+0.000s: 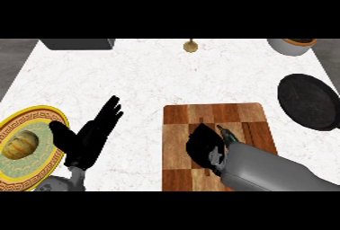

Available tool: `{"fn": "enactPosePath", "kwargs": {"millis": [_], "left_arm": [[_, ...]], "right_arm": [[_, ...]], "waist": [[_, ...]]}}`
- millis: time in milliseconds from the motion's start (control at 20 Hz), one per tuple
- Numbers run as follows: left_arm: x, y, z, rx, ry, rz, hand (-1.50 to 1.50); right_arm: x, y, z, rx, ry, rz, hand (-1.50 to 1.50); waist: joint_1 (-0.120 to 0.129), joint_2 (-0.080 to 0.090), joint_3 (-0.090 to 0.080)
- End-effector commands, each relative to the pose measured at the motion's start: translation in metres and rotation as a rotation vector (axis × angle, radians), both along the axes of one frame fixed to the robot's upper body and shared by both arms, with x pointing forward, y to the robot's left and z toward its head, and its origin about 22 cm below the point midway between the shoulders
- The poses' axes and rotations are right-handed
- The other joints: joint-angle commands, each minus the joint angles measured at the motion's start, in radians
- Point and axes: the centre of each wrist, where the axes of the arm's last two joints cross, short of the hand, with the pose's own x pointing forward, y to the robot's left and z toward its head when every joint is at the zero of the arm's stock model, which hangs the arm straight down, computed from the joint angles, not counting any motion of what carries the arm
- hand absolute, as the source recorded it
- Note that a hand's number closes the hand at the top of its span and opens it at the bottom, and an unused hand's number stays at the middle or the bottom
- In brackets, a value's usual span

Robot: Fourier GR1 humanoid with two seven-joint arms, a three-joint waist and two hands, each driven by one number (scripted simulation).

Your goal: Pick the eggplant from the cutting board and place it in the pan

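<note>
The right forearm enters from the lower edge and lies across the near part of the cutting board, its grey sleeve covering the board's front right corner. At its end the right hand sits low over the middle of the board, fingers curled down and inward; whether they close on anything I cannot tell, since the hand hides whatever lies beneath it. The eggplant itself does not show plainly — only a small dark tip pokes out just beyond the hand, toward the board's far right, and it may be part of it. The pan lies to the right of the board and a little farther back, well apart from the hand, dark and with nothing in it. To the left of the board the left hand hovers above the white marble bench, fingers straight and apart, pointing away from the robot. Farther left of the board, at the bench's edge, sits a plate with a gold patterned rim, carrying a round tan item — its kind is unclear. Beyond the board, near the far edge, stand a dark box, a small brown object and a white pot.
</note>
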Motion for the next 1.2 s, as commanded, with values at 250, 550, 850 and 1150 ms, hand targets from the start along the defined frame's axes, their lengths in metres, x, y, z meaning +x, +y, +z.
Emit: {"fn": "enactPosePath", "kwargs": {"millis": [250, 550, 850, 1150], "left_arm": [[0.003, -0.01, -0.002, -0.005, 0.005, -0.006, 0.0], [0.002, 0.011, 0.004, -0.012, 0.004, -0.017, 0.0], [-0.001, 0.004, 0.003, -0.01, -0.021, -0.02, 0.0], [0.01, 0.004, 0.0, -0.011, 0.001, -0.012, 0.0]], "right_arm": [[-0.039, 0.002, -0.011, -0.091, -0.082, -0.051, -1.5], [-0.03, -0.001, -0.021, -0.129, -0.167, 0.002, -1.5], [-0.028, -0.042, -0.029, -0.123, -0.172, -0.022, -1.5], [-0.011, -0.046, -0.048, -0.117, -0.186, -0.01, -1.5]], "waist": [[0.003, 0.005, 0.001], [0.013, 0.008, 0.001], [0.01, 0.007, 0.002], [0.011, 0.008, 0.002]]}}
